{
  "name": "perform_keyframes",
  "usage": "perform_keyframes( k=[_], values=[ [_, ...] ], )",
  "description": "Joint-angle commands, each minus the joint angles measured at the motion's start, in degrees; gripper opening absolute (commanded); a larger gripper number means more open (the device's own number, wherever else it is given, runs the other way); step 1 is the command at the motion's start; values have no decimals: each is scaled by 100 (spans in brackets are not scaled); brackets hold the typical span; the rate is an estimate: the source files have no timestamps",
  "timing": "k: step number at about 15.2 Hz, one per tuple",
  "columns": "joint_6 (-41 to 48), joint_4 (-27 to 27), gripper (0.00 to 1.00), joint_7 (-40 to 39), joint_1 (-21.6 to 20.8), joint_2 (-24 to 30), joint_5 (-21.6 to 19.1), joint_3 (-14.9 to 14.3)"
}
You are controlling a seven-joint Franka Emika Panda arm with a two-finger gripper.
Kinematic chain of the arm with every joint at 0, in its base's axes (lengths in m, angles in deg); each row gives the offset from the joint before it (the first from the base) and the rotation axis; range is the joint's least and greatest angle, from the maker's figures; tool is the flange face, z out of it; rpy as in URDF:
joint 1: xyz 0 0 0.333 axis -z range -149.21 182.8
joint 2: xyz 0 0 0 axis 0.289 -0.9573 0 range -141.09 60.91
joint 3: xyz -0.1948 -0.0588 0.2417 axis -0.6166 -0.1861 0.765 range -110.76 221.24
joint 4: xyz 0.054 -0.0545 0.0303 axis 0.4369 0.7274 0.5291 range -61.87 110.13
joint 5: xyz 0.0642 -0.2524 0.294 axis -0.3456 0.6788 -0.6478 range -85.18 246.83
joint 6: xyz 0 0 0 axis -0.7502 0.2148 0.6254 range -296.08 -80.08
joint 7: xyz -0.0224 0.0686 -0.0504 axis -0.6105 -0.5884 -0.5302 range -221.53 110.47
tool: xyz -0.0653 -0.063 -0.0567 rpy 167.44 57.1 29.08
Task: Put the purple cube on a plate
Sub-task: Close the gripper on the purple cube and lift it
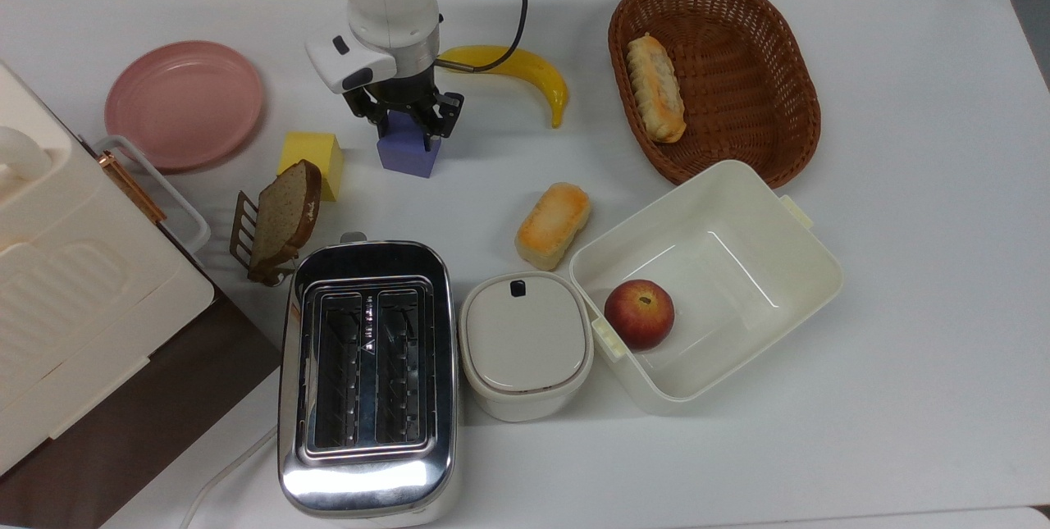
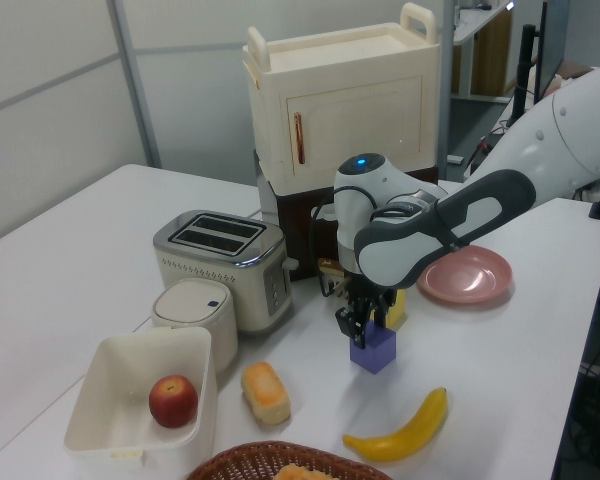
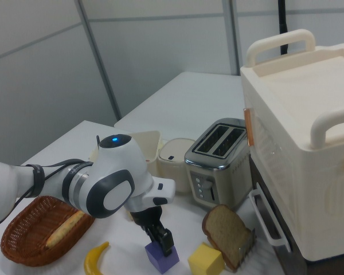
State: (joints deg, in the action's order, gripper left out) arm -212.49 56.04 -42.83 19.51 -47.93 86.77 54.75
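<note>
The purple cube [image 1: 408, 157] stands on the white table between the yellow cube [image 1: 312, 158] and the banana [image 1: 525, 70]. My gripper [image 1: 404, 129] comes down on it from above, fingers closing on its two sides. In the left view the gripper [image 2: 363, 322] covers the purple cube's [image 2: 373, 348] top. In the right view the purple cube [image 3: 162, 259] sits just under the gripper [image 3: 160, 239]. The pink plate [image 1: 184, 102] lies bare at the top view's left, beyond the yellow cube; in the left view the plate [image 2: 464, 275] is behind the arm.
A bread slice on a small rack [image 1: 283, 217] and a toaster [image 1: 367, 373] stand near the cube. A wicker basket [image 1: 714, 74], a bun [image 1: 554, 224] and a white box holding an apple [image 1: 705, 283] are at the top view's right. A cream cabinet [image 1: 74, 291] borders the plate.
</note>
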Motion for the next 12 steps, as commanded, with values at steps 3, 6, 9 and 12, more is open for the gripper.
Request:
perform_keyframes(
  k=[3, 6, 9, 12],
  values=[
    [-148, 52, 13, -171, -17, 37, 65, -21],
    [-87, 17, 13, -171, 36, 177, 65, -30],
    [-43, 17, 13, -171, 237, 502, 56, -30],
    [229, -1, 13, -258, 501, 836, 56, -47]
  ],
)
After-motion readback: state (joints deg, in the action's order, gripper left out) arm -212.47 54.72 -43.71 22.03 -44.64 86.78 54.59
